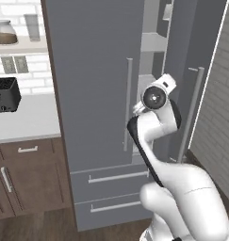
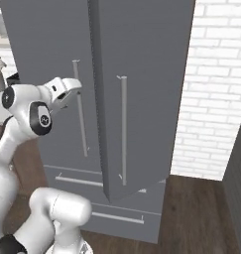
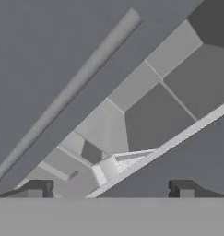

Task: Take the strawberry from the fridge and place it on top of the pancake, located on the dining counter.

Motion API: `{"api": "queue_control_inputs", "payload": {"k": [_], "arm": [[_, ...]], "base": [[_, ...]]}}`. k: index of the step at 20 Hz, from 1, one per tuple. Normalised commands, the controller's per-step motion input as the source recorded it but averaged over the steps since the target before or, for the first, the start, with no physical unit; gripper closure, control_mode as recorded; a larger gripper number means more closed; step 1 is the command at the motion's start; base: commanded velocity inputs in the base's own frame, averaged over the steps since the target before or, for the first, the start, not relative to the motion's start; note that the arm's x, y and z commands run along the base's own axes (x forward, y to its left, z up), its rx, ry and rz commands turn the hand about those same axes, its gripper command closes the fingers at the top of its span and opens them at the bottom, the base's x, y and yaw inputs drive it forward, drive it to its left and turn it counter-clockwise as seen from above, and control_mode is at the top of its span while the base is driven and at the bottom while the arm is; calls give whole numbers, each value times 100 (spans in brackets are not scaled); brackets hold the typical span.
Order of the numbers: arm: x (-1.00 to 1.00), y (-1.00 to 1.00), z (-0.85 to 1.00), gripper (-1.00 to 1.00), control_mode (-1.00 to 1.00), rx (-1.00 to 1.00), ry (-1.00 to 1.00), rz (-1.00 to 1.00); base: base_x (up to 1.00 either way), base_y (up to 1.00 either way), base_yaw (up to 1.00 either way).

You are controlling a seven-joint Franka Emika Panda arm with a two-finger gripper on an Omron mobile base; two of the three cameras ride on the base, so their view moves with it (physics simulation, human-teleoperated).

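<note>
Strawberry is the thing to fetch, but I cannot find it in these views; I judge that it lies somewhere on a shelf inside the fridge [image 1: 97,89], behind the doors. The fridge stands with its right door [image 2: 142,94] swung partly out, so a narrow gap shows pale shelves [image 1: 153,43] between the two doors. The left door [image 1: 87,80] with its long handle [image 1: 128,101] looks closed or almost closed.

The gripper [image 3: 109,189] is raised in front of this gap, near the left door handle and not touching it. In the hand view the two finger tips [image 3: 37,188] stand well apart with nothing between them, so the jaws are released and empty. Beyond them this view shows the slanted door edges and some shelves [image 3: 132,87] inside.

My judgement is that the berry will be very light, soft and easy to bruise, and also a little slippery. The best hold is probably across its widest part, with gentle pressure only. The gap seems too narrow for the hand, so the door probably needs more opening first.

On the left, a toaster [image 1: 5,95] sits on the pale counter [image 1: 31,122].
</note>
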Motion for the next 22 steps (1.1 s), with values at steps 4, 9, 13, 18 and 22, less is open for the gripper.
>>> {"api": "queue_control_inputs", "payload": {"k": [4,9,13,18,22], "arm": [[78,17,0,-100,-100,-15,18,-19],[58,-10,-2,-100,-100,-9,9,-9],[64,-35,0,-100,-100,-3,10,-4],[44,-59,0,-100,-100,0,12,0],[9,-73,0,-100,-100,0,5,0]], "base": [[0,0,0],[0,0,0],[0,0,0],[0,0,0],[0,0,0]]}}
